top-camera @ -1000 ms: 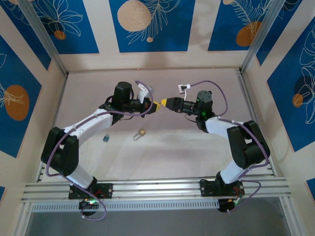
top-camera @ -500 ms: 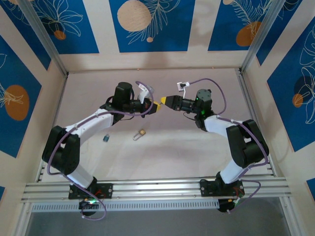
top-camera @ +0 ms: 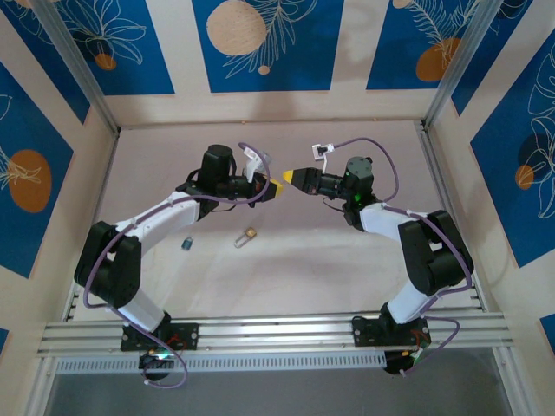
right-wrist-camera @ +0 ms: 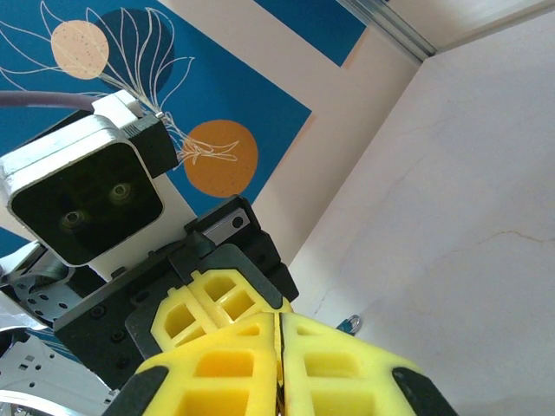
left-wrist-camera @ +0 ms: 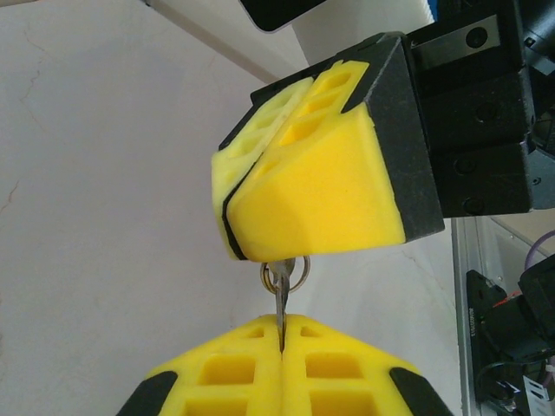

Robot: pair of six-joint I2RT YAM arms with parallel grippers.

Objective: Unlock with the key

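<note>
My two grippers meet tip to tip above the middle of the table. The key (left-wrist-camera: pixel 283 293) spans the small gap between them as a thin silvery blade seen edge-on, with a small ring (left-wrist-camera: pixel 297 276) near its upper end. My left gripper (left-wrist-camera: pixel 283 329) (top-camera: pixel 275 189) is shut on its lower end. My right gripper (top-camera: pixel 290 178) (right-wrist-camera: pixel 279 328) is shut, and the key's upper end disappears under its yellow fingers (left-wrist-camera: pixel 321 199), so the head is hidden. The left fingers (right-wrist-camera: pixel 212 303) show just behind the right tips.
A small brass padlock (top-camera: pixel 249 235) lies on the table below the grippers. Left of it lies a small dark blue thing with a silver loop (top-camera: pixel 186 243) (right-wrist-camera: pixel 350 324); I cannot tell what it is. Walls close the table at the back and sides.
The right gripper's jaws have closed at the tip of the left gripper. The left gripper has stayed shut in the same place.
</note>
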